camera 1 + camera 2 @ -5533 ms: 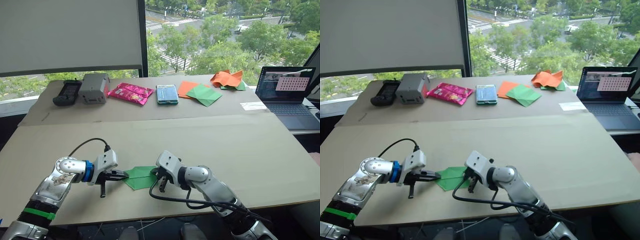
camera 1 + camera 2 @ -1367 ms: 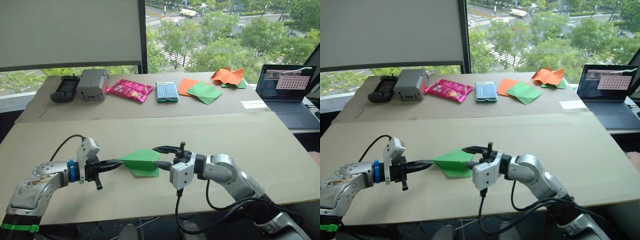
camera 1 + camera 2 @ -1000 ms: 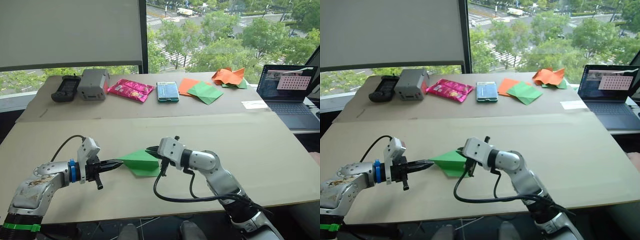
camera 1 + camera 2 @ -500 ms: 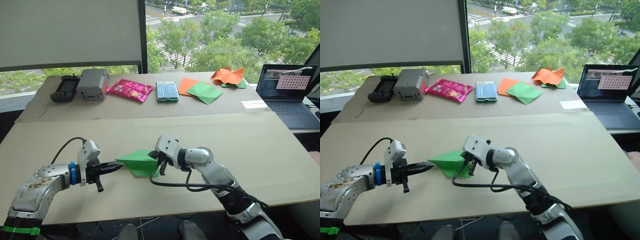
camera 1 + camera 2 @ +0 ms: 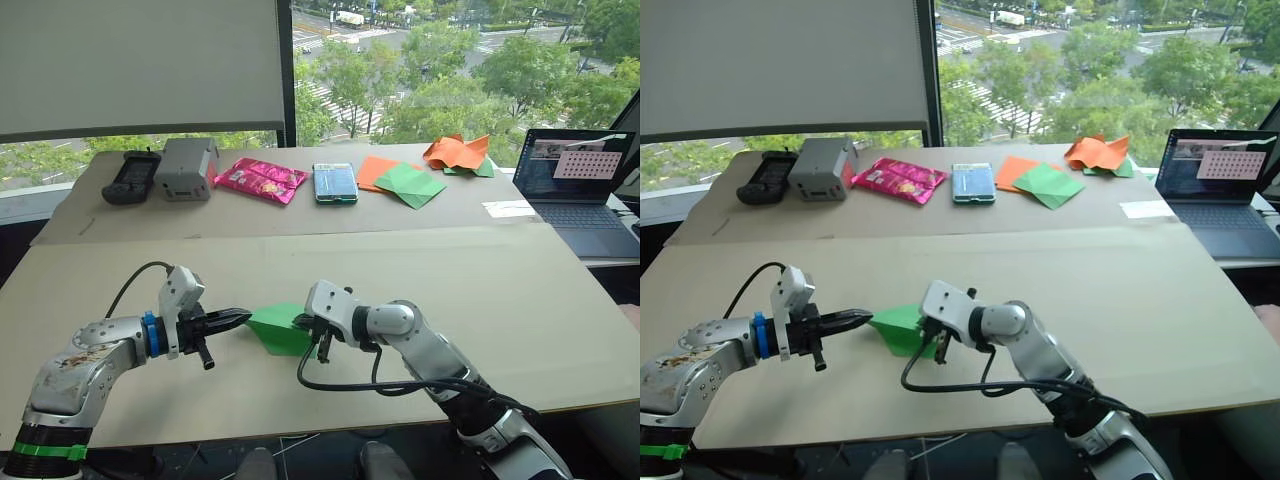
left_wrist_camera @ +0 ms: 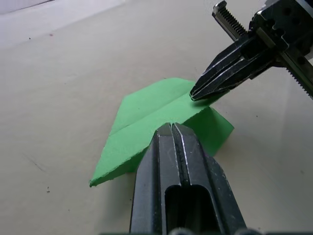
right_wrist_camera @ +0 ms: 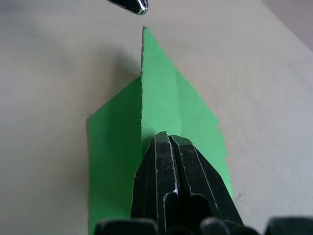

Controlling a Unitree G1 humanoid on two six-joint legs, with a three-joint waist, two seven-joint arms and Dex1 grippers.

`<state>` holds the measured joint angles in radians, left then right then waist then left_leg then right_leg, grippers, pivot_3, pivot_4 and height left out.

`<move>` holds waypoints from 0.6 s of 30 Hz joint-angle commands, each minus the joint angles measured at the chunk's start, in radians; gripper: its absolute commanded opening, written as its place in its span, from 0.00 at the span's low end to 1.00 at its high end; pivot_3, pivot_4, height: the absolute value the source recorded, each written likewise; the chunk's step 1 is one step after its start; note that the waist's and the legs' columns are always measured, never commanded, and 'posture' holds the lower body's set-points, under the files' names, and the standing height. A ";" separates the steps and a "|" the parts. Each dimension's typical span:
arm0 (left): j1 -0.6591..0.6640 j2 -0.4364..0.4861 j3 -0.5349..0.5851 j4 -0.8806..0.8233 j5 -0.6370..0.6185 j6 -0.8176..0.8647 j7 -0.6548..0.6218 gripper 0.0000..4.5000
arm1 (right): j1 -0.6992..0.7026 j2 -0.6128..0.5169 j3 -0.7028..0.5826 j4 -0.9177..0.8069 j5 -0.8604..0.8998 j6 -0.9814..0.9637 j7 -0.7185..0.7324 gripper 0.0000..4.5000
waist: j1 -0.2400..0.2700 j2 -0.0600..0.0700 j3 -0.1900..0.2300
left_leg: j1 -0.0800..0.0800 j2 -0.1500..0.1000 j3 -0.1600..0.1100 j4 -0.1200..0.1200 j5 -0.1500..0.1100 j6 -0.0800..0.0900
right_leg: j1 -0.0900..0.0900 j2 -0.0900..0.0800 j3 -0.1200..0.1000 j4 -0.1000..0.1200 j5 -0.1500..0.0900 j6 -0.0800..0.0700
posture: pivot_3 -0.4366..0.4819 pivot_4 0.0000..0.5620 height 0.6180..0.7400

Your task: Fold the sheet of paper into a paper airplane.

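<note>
Silver arms with black cables, a blue wrist ring and a green band on the left, black two-fingered end effectors.

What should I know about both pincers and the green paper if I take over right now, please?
Left pincer: shut, tips at the pointed end of the paper airplane; whether it pinches the paper I cannot tell.
Right pincer: shut on the paper airplane at its wide end.
The paper is on the near table, already a pointed, layered wedge.
Left: probably the last wing folds and letting go.
</note>
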<state>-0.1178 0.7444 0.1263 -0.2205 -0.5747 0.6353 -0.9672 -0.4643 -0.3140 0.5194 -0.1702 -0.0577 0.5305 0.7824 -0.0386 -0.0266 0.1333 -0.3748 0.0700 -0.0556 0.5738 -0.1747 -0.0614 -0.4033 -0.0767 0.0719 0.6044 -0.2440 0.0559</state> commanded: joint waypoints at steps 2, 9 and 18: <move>-0.026 -0.014 -0.039 -0.005 0.014 -0.009 0.002 0.00 | 0.003 0.004 0.001 -0.048 -0.002 0.021 -0.011 0.00 | -0.002 0.000 0.000 | 0.000 0.000 0.000 0.000 0.000 0.000 | 0.000 0.000 0.000 0.000 0.000 0.000 | 0.48 0.27 0.82; -0.056 -0.022 -0.122 0.078 0.108 -0.073 -0.005 0.00 | 0.005 0.002 0.001 -0.056 -0.002 0.035 -0.026 0.00 | -0.001 0.000 0.000 | 0.000 0.000 0.000 0.000 0.000 0.000 | 0.000 0.000 0.000 0.000 0.000 0.000 | 0.48 0.27 0.82; -0.015 -0.006 -0.174 0.113 0.183 -0.128 -0.041 0.00 | 0.000 0.018 -0.043 -0.100 0.031 0.053 -0.048 0.00 | -0.001 0.000 0.000 | 0.000 0.000 0.000 0.000 0.000 0.000 | -0.001 0.000 0.000 0.000 0.000 0.000 | 0.48 0.27 0.82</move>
<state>-0.1370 0.7269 -0.0477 -0.1066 -0.4052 0.5338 -0.9983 -0.4550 -0.3051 0.5170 -0.2119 -0.0535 0.5778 0.7463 -0.0396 -0.0267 0.1333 -0.3750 0.0701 -0.0559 0.5737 -0.1750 -0.0619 -0.4039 -0.0766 0.0720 0.6045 -0.2440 0.0559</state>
